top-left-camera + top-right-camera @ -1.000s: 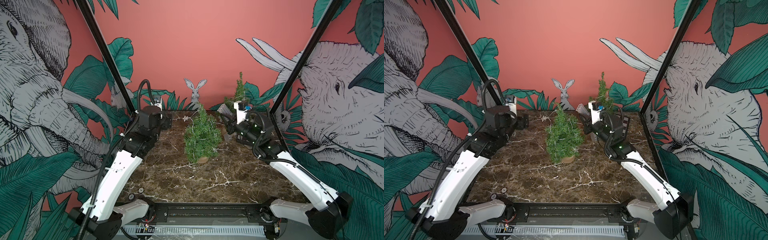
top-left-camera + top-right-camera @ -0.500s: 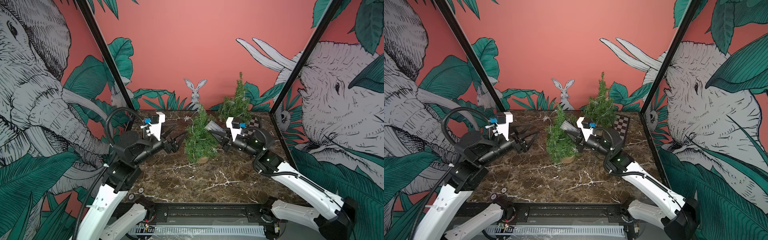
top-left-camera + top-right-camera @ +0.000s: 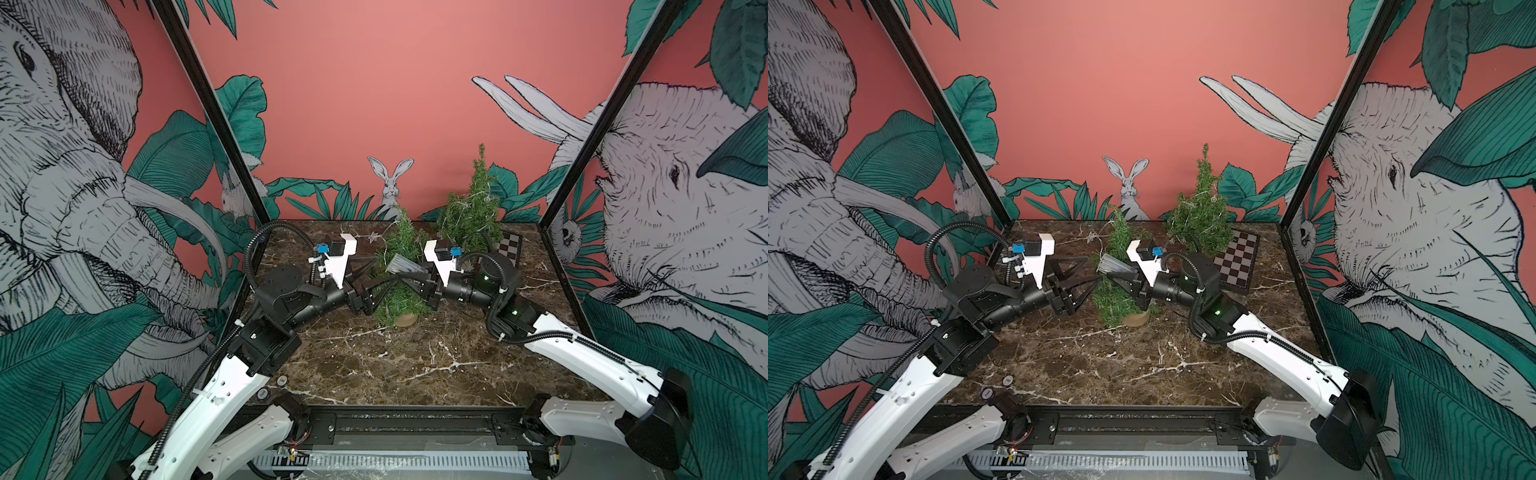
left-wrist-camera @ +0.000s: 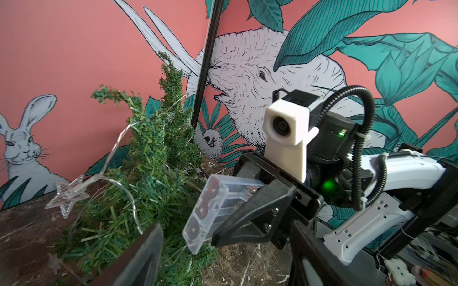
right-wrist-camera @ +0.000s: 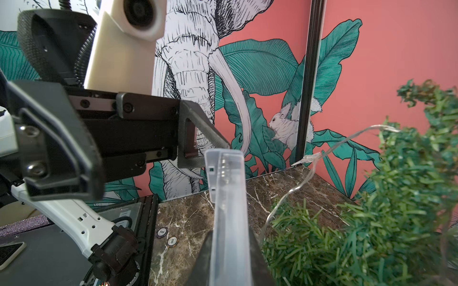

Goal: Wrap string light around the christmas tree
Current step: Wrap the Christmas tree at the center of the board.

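Observation:
The small green christmas tree stands mid-table on a round base. The string light is a thin clear wire with a clear star, draped from the treetop down the left side. Its clear battery box hangs in front of the tree, and my right gripper is shut on it; the right wrist view shows the box pinched between the jaws. My left gripper is open and faces the box from the left, its fingers a short way off.
A second, taller tree with lights on it stands at the back right, beside a small checkerboard. Two poker chips lie near the front left edge. Black frame posts rise at the back corners.
Both arms swung forward from the back and lowered. The right gripper carried the battery box leftward across the tree's front. The left gripper came in from the left, open, toward the box.

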Controlling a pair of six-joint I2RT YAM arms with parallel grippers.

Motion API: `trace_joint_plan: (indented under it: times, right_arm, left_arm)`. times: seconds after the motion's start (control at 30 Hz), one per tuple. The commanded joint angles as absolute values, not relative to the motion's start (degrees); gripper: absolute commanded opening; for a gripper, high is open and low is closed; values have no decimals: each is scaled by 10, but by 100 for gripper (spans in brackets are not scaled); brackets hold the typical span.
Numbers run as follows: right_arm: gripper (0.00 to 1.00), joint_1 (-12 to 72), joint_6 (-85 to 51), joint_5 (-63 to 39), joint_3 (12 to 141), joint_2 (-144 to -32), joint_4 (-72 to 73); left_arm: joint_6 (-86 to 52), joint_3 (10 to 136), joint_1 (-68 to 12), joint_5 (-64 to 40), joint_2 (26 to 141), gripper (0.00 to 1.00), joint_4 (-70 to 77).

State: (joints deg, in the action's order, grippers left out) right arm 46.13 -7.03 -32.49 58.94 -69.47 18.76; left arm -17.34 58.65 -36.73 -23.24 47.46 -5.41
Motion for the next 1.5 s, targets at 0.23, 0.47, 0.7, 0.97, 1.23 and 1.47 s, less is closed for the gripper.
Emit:
trace_joint_plan:
  times: [0.23, 0.47, 0.7, 0.97, 1.23, 1.47]
  right_arm:
    - [0, 469, -68, -394, 613, -704, 199]
    - [3, 469, -64, -396, 619, -711, 185]
    - [12, 469, -43, -367, 623, -713, 159]
    - [64, 470, -36, -335, 616, -705, 156]
    - [99, 469, -46, -267, 584, -645, 197]
    - [98, 469, -63, -238, 566, -611, 236]
  left_arm:
    - [-162, 569, -374, -218, 496, 70, -20]
    - [-174, 549, -376, -244, 491, 45, -8]
    - [-188, 515, -377, -230, 469, 13, -7]
    - [-235, 458, -382, -202, 442, 2, 12]
    - [-311, 360, -406, -122, 397, 0, 81]
    - [-335, 318, -428, -100, 394, 0, 98]
